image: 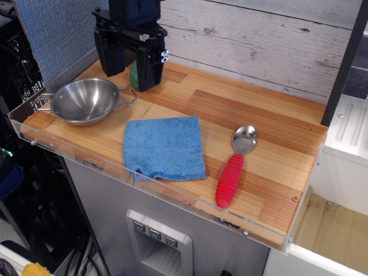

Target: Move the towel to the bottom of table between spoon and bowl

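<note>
The blue folded towel [164, 148] lies flat near the front edge of the wooden table [241, 109], between the steel bowl [85, 100] on its left and the red-handled spoon [234, 168] on its right. My gripper [129, 70] hangs at the back left of the table, above and behind the bowl, well clear of the towel. Its two black fingers stand apart and hold nothing.
A green broccoli toy [136, 75] stands at the back, partly hidden between my fingers. A clear acrylic rim [144, 183] runs along the front and left edges. A grey plank wall [259, 40] closes the back.
</note>
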`<act>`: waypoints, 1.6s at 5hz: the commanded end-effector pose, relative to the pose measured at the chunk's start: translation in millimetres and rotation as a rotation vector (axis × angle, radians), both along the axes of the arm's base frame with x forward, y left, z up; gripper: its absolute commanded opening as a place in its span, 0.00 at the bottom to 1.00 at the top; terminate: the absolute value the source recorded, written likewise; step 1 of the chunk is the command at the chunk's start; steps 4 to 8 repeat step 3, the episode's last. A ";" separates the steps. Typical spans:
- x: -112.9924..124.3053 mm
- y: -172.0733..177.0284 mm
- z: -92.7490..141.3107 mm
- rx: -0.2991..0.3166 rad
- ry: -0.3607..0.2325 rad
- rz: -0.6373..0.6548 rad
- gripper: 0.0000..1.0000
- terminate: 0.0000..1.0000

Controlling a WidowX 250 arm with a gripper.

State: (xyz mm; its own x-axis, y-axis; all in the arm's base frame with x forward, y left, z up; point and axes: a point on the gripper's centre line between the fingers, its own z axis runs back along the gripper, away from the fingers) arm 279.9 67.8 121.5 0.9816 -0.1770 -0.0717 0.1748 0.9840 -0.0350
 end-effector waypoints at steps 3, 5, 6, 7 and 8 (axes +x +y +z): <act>4.5 0.4 17.1 0.015 -0.052 -0.002 1.00 1.00; 4.5 0.4 17.1 0.015 -0.052 -0.002 1.00 1.00; 4.5 0.4 17.1 0.015 -0.052 -0.002 1.00 1.00; 4.5 0.4 17.1 0.015 -0.052 -0.002 1.00 1.00; 4.5 0.4 17.1 0.015 -0.052 -0.002 1.00 1.00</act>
